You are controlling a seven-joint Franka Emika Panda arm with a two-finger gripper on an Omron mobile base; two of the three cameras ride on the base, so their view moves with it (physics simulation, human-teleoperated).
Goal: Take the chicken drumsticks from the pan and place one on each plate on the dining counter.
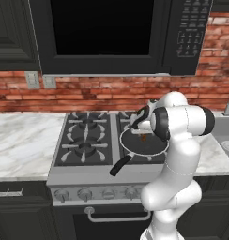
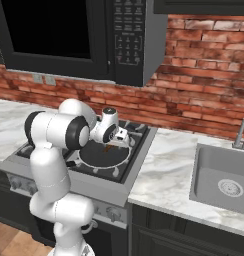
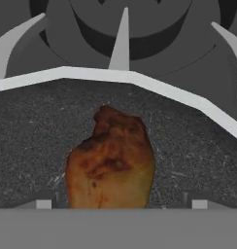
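The pan (image 1: 135,149) sits on the stove's front right burner, its black handle (image 1: 121,165) pointing toward the front edge. One orange-brown chicken drumstick (image 3: 110,163) lies on the pan's dark floor (image 3: 38,146), also seen as the small brown drumstick (image 1: 143,138) under the hand and as the drumstick (image 2: 108,148) from the right. My gripper (image 3: 121,204) is lowered into the pan, open, with one fingertip on each side of the drumstick and a gap to both. The gripper (image 1: 142,133) hangs from the bent white arm, as does the gripper (image 2: 115,144) in the right base view.
The black gas stove (image 1: 83,140) has raised grates around the pan. A large black microwave (image 1: 102,33) hangs low above it against the brick wall. Marble worktop (image 1: 22,140) lies to the left, and a steel sink (image 2: 221,180) with a tap is set in the worktop to the right.
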